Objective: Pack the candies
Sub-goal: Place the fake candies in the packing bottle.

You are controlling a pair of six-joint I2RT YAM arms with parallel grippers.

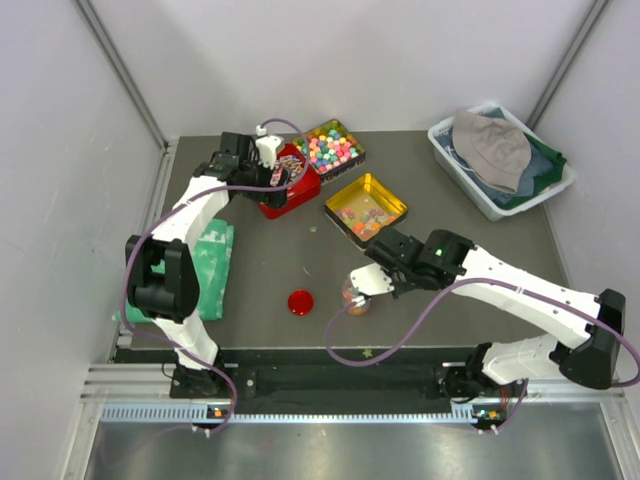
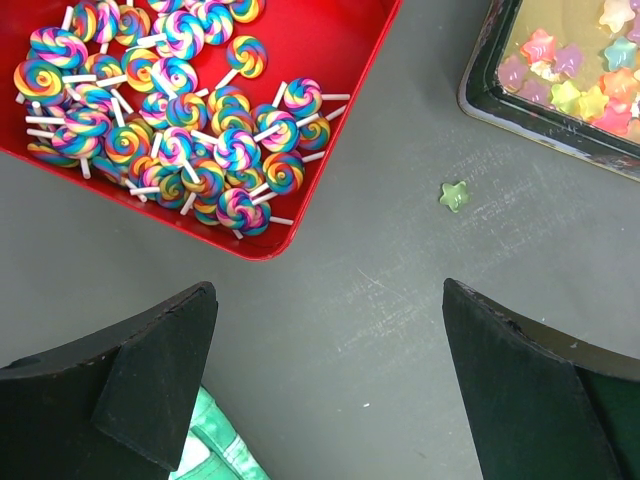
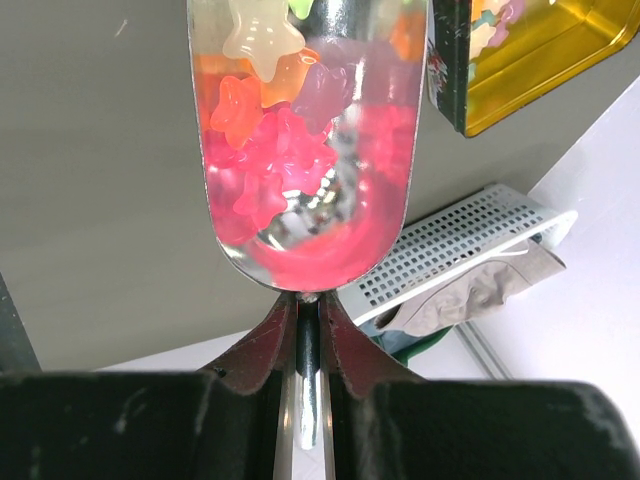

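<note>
At table (image 1: 270, 270) front | right pincer (image 3: 308, 315) clamps scoop (image 3: 300, 222) | candies (image 3: 268, 172) inside

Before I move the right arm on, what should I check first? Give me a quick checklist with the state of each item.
1. Grip: the right pincer is shut on the handle of the spoon: ok.
2. Load: star candies fill the spoon's bowl: ok.
3. Other arm: the left pincer is open and holds nothing, above the table beside the red tray: ok.
4. Spills: one green star lies on the table between the red tray and the gold tin: not ok.
5. Target lined up beneath the spoon: cannot tell. No view shows clearly what is under it.
</note>
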